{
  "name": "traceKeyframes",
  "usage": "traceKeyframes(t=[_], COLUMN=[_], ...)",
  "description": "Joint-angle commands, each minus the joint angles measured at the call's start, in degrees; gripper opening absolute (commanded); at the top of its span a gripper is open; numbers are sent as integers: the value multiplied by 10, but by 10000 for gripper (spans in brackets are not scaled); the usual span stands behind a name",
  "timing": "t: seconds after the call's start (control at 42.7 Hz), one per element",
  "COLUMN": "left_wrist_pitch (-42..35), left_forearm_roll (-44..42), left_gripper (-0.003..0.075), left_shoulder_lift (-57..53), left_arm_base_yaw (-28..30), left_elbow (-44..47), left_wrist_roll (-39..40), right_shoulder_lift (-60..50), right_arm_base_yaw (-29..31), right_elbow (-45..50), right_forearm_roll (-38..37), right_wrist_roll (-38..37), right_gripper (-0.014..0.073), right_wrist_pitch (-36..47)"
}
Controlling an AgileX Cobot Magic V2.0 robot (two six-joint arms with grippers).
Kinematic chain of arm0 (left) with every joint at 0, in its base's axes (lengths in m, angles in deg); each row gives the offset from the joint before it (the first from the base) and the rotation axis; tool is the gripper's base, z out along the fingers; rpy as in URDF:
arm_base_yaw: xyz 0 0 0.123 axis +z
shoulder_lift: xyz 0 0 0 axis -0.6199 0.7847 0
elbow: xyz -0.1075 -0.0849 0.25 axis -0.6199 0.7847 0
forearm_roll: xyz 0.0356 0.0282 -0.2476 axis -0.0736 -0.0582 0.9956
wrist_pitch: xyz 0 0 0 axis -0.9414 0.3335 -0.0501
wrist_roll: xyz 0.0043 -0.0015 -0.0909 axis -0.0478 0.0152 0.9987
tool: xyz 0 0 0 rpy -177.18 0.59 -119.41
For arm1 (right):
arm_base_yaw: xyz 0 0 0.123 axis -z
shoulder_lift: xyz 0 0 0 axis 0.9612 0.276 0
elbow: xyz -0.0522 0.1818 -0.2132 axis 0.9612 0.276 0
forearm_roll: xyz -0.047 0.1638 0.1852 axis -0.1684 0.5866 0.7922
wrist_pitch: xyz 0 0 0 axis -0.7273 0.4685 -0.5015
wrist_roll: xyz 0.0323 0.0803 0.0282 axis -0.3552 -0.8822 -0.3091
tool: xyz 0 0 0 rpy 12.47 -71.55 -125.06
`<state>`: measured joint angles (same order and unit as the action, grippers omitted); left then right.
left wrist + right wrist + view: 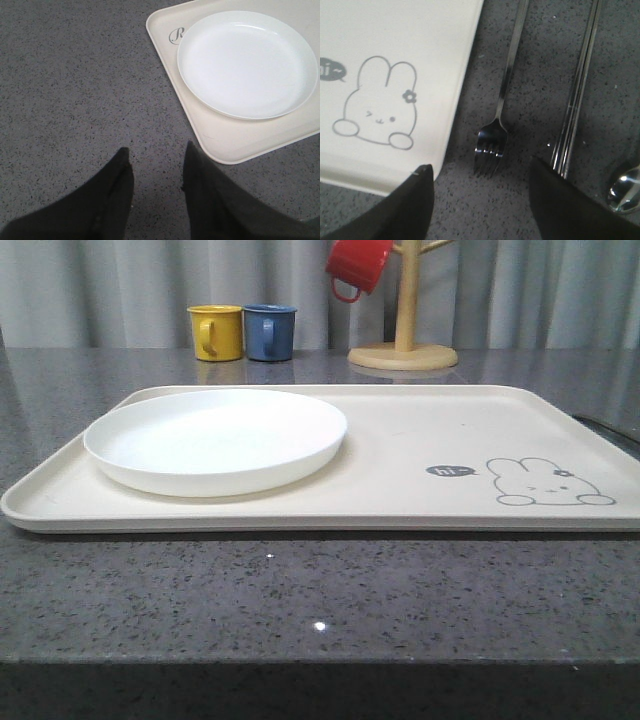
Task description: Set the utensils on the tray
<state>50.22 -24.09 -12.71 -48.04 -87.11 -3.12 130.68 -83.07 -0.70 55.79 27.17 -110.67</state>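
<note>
The cream tray [400,455] lies across the table with a grey rabbit drawing [545,483] at its near right. In the right wrist view a silver fork [504,97], a pair of chopsticks [578,92] and the bowl of a spoon [625,189] lie on the grey table beside the tray's edge [462,85]. My right gripper [482,172] hangs open above the bare table just short of the fork's tines, holding nothing. My left gripper [156,152] is open over the table beside the tray's corner [225,150].
A round white plate [215,438] rests on the tray's left half. Behind the tray stand a yellow mug [217,332] and a blue mug [269,331]. A red mug [358,265] hangs on a wooden mug tree [404,340] at the back.
</note>
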Motion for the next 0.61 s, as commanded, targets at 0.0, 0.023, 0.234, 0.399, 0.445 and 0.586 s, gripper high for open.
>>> traceKeyframes(t=[0.0, 0.023, 0.234, 0.399, 0.445, 0.586], left_wrist_pitch=[-37, -37, -37, -37, -37, -37], left_forearm_roll=[8, 8, 8, 8, 8, 8], left_gripper=[238, 238, 238, 238, 238, 238], left_shoulder_lift=[1, 1, 1, 1, 1, 1], left_arm_base_yaw=[-5, -5, -5, -5, -5, -5], left_elbow=[-14, -14, -14, -14, -14, -14], left_wrist_roll=[6, 6, 6, 6, 6, 6], right_shoulder_lift=[40, 51, 134, 167, 171, 177], right_arm_base_yaw=[7, 10, 28, 28, 28, 28], right_elbow=[-36, -40, -56, -56, -56, -56], right_forearm_roll=[-24, -24, -17, -16, -15, -15], right_wrist_roll=[-27, -29, -33, -33, -33, -33], right_gripper=[447, 447, 447, 447, 435, 303], right_wrist_pitch=[9, 10, 20, 50, 54, 48])
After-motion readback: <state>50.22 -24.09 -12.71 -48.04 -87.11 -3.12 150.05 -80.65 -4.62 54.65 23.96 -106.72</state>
